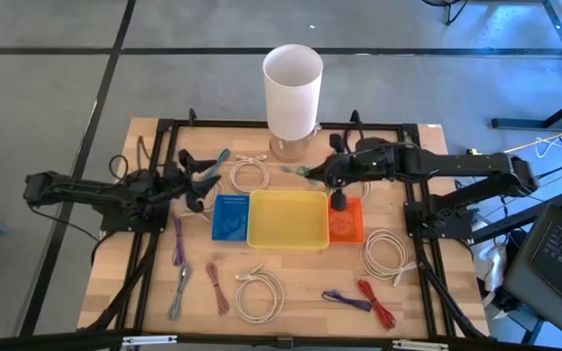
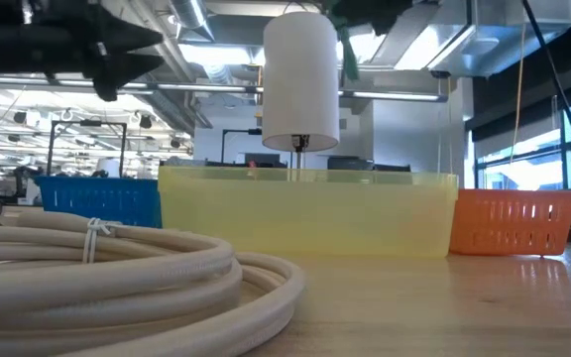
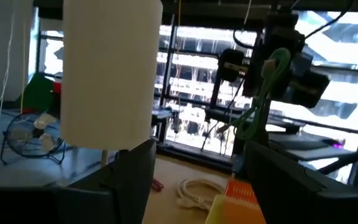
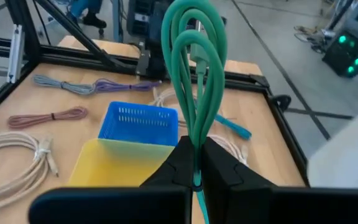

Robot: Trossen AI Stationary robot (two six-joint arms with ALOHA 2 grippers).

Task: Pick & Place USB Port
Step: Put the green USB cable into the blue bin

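A green cable (image 4: pixel 194 74), wound into a bundle of loops, is in my right gripper (image 4: pixel 196 165), which is shut on it. In the high view this gripper (image 1: pixel 312 174) hovers just beyond the far edge of the yellow tray (image 1: pixel 261 237). The left wrist view shows the same cable (image 3: pixel 263 93) in the air. My left gripper (image 1: pixel 195 185) stands open and holds nothing, above the table to the left of the blue basket (image 1: pixel 229 216). Its fingers (image 3: pixel 129 180) frame the left wrist view. My right gripper pinches the green cable's gathered strands (image 4: pixel 196 142) between its two fingers, several strands together, at one end of the bundle. The fingers come from the table's right, slanting a little downward. The loops reach out past the fingertips, and the whole cable is lifted clear of the table.
A tall white cylinder (image 1: pixel 293 88) stands at the far middle, and an orange basket (image 1: pixel 346 222) sits right of the tray. White cable coils (image 1: pixel 386 253) (image 1: pixel 260 292) (image 1: pixel 249 174) and purple (image 1: pixel 177 239), pink (image 1: pixel 218 288), grey (image 1: pixel 180 292) and red (image 1: pixel 377 302) cables lie around the table.
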